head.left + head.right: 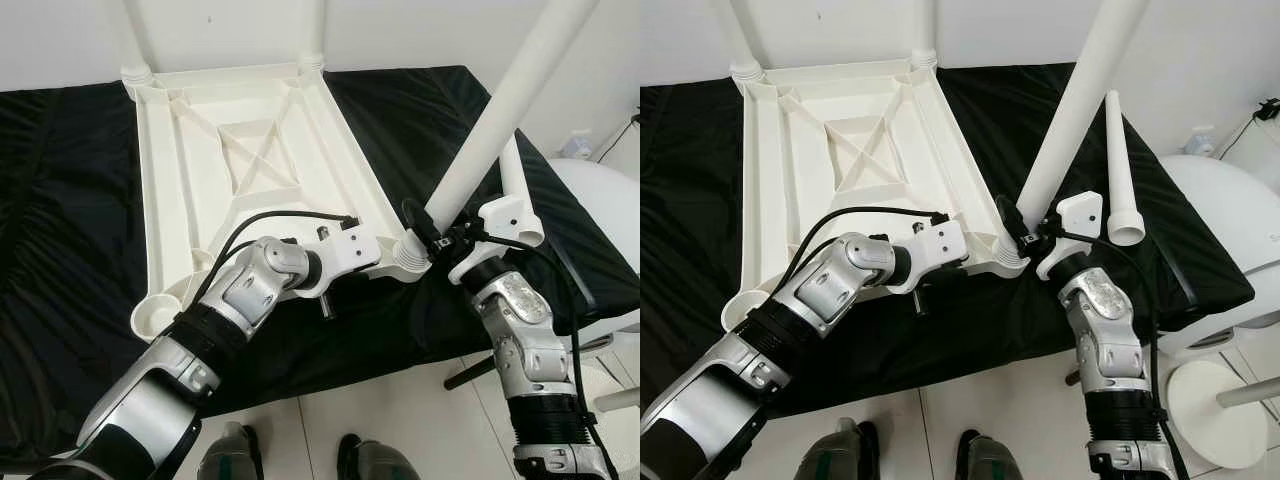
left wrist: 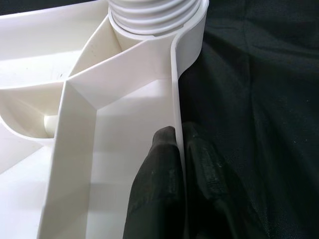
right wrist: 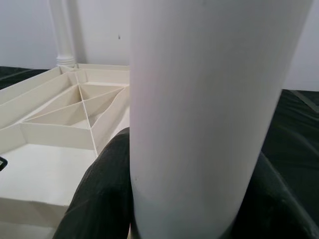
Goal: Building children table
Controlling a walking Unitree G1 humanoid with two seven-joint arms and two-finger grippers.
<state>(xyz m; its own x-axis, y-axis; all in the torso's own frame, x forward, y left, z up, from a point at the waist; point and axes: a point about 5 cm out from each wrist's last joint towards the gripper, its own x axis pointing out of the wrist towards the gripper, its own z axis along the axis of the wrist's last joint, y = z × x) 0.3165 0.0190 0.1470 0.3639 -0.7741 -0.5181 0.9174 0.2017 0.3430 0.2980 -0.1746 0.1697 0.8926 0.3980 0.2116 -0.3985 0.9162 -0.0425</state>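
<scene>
head views: an upturned white tabletop (image 1: 250, 190) lies on a black cloth (image 1: 70, 220), 2 legs already standing at its far corners; the right gripper (image 1: 1025, 238) clasps a third leg (image 1: 500, 120) at the near right socket, a spare leg (image 1: 1118, 170) lying beside it

left wrist view: the left gripper (image 2: 179, 174) pinches the tabletop's rim between both fingers

right wrist view: black fingers (image 3: 104, 194) wrap the leg

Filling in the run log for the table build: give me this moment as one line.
left gripper: shut on tabletop rim | right gripper: shut on table leg at near-right socket | spare leg: on black cloth
</scene>
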